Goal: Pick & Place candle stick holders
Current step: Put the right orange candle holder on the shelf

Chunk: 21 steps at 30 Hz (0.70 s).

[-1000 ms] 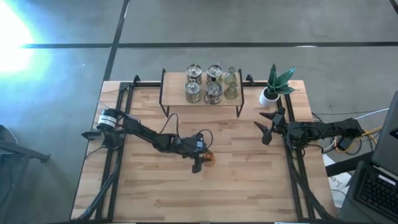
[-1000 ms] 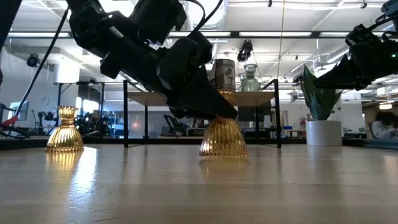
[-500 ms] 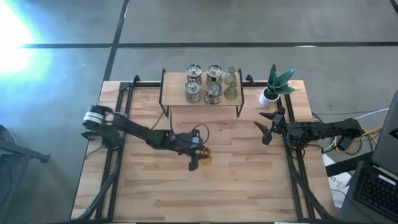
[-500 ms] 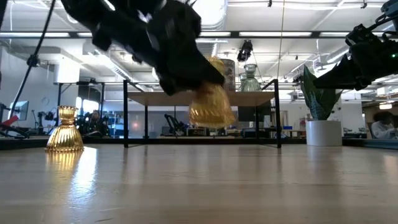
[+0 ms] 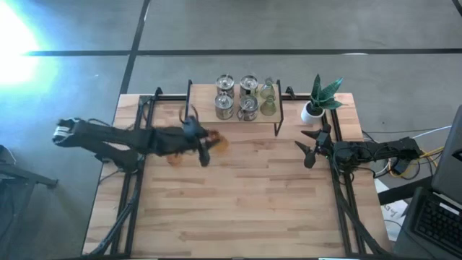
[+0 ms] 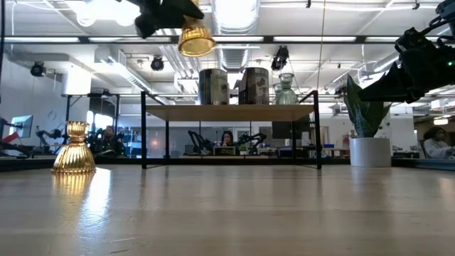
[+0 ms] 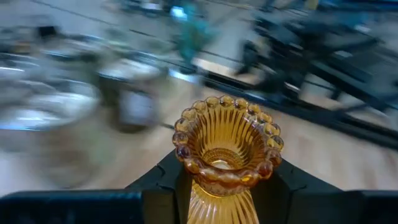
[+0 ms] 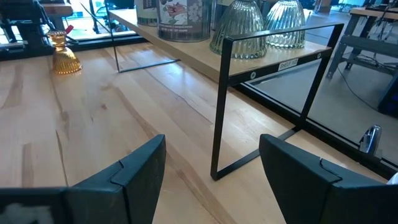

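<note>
Shelf (image 5: 232, 115) blocks my far edge, w/ holders (image 5: 246, 97) crowding its top; open passage under it between the legs, per low view. Plant (image 5: 320, 99) stands at shelf's right end. One orange holder (image 6: 73, 148) sits on table's left. I see bare wood across centre & near half.

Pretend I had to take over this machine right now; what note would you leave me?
Left gripper: shut on an orange holder, held in the air near the shelf's left end.
Right gripper: fingers open, empty, waiting at the table's right side near the potted plant.
Second orange holder stands on the table, left of the shelf.
Done: silvery and pale green holders sit on the shelf.
Left: set down the carried holder, probably on the shelf, then fetch the other orange one.
</note>
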Tool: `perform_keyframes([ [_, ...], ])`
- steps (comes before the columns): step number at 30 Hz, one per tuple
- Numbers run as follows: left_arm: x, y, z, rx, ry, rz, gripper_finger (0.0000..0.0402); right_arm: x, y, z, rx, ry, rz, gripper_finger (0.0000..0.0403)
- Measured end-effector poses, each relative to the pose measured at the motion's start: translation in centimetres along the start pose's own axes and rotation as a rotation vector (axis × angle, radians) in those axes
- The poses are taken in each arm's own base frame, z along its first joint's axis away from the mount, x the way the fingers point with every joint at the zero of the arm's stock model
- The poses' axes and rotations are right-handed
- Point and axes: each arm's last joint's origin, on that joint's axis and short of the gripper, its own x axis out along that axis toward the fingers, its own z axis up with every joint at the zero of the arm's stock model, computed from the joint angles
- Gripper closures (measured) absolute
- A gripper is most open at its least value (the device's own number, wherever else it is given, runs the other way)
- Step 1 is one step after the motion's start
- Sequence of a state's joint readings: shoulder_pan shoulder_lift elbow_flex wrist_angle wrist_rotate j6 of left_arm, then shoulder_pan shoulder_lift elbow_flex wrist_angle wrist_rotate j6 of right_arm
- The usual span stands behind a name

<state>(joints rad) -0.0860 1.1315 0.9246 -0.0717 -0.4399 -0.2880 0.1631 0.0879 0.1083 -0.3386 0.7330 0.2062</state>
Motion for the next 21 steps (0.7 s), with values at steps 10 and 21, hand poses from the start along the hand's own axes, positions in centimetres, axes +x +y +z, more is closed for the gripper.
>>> perform_keyframes([
  [10,-0.7,6.3,5.8,0.005,-0.052,0.301,0.0275,0.0,0.0,0.0,-0.001,0.0,0.0,0.0152],
  [21,2.9,13.8,8.8,0.033,0.048,0.473,0.0275,0.0,0.0,0.0,0.0,0.0,0.0,0.0152],
])
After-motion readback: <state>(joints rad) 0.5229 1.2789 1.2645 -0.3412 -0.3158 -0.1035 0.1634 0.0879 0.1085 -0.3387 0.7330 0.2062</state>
